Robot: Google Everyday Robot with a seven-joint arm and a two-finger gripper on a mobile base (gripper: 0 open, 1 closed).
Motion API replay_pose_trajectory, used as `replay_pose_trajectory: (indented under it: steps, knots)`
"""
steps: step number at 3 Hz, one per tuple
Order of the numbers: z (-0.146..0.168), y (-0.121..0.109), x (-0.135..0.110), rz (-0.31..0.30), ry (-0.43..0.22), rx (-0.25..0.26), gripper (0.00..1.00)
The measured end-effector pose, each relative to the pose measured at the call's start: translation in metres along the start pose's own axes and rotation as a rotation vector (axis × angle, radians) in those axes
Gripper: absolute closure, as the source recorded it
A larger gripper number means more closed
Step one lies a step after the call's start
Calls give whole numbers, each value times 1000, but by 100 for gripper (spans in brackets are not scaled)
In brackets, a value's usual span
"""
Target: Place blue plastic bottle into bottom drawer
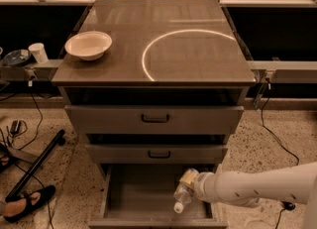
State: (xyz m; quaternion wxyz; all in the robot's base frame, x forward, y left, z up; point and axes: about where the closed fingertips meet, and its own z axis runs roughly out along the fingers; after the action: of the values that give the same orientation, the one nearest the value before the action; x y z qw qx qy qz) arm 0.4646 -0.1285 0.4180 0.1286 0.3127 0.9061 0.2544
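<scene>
Bottom drawer [141, 193] pulled out, grey floor bare on the left and centre. Arm [257, 186] reaches in low from the right, under the level of the middle drawer [124, 153], so it clears that front. Gripper [189, 181] sits over the right half of the drawer, closed on the bottle [182, 197]. It grips the base end. The bottle hangs tilted, white cap down and toward the drawer's front edge. Cannot tell whether the cap touches the floor or hangs just above it. The bottle lies wholly within the drawer's outline, near the right wall. Judgement: final step of the task, lowering and letting go. The tilt likely follows from the arm's sideways approach. Risk: clear crinkly plastic is light and round, so it may roll toward the front once freed, though the drawer walls should keep it in. Top drawer [109, 119] stands slightly out, handle dark. Bowl [88, 45] sits on the cabinet top [198, 59], left side, well apart from the work.
</scene>
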Motion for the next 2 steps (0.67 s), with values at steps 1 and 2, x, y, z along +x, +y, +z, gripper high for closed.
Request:
replay_pose_trajectory:
  steps: [1, 2]
  knots:
    - [37, 29, -32, 21, -1, -61, 100]
    - [38, 29, -31, 25, -6, -64, 100]
